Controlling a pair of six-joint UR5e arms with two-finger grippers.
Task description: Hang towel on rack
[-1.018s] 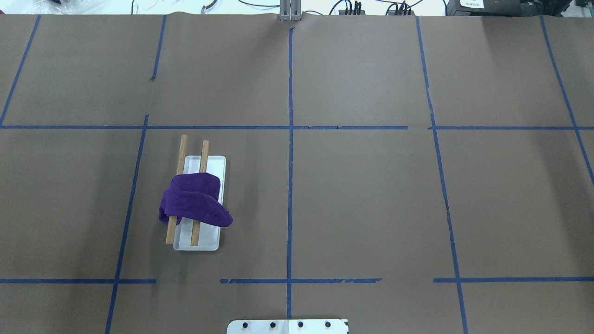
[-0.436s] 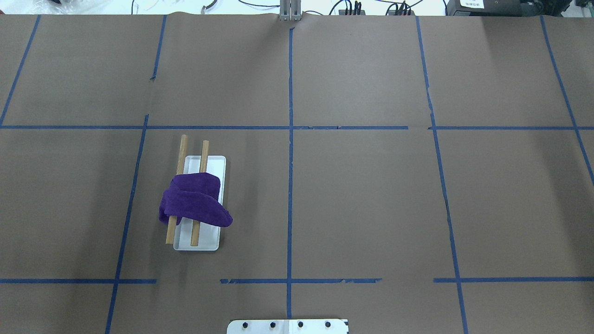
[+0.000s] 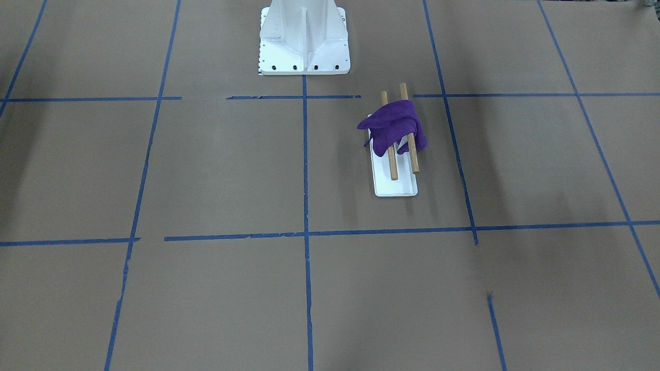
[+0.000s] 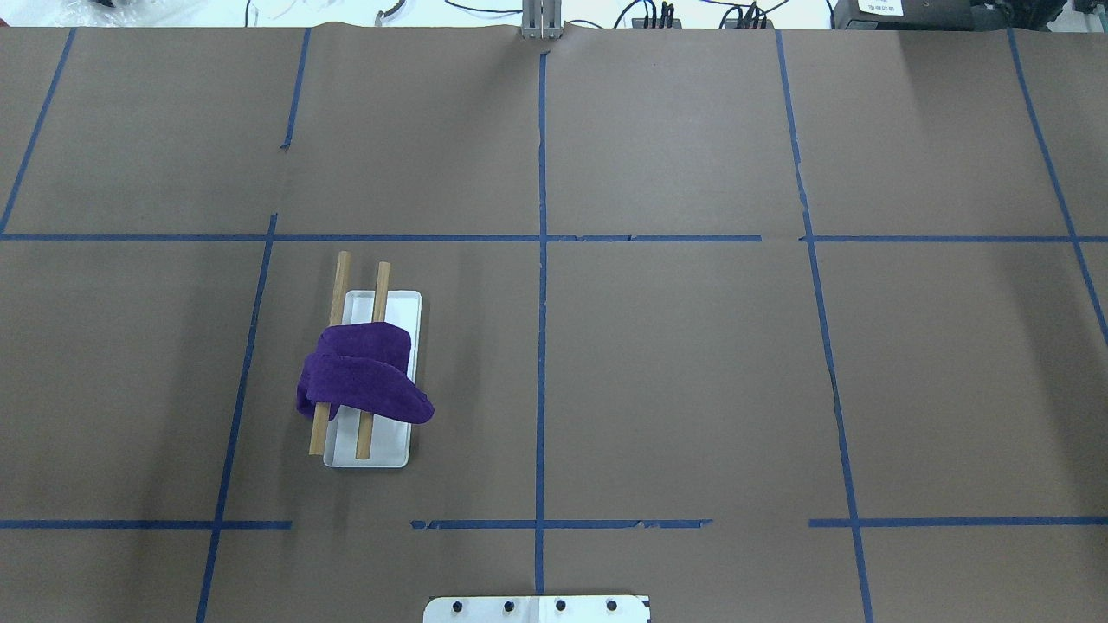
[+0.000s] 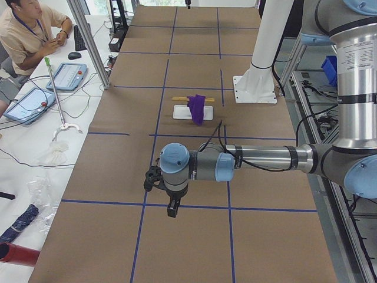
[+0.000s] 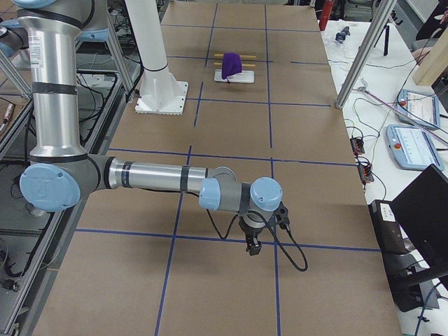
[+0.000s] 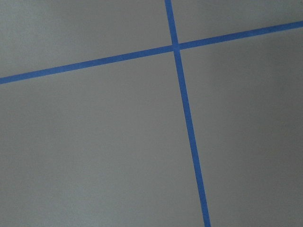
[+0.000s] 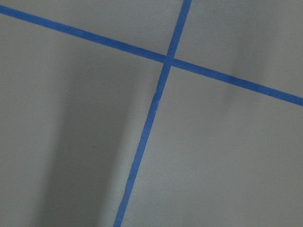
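Purple towel (image 4: 363, 381) over rack (image 4: 402, 307); arms (image 5: 265, 158) only side-on.

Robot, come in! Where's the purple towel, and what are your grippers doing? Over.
Both far from rack: left gripper, right gripper, open or shut unclear. Done-looking: purple towel draped across both dowels. Nothing seen in the way.

Blue tape lines (image 4: 542, 346) grid a brown paper-covered table (image 4: 692, 389). Beside it, an operator in a tan shirt (image 5: 23, 32) sits near two teach pendants (image 5: 68, 75) and loose cables (image 5: 35, 138).
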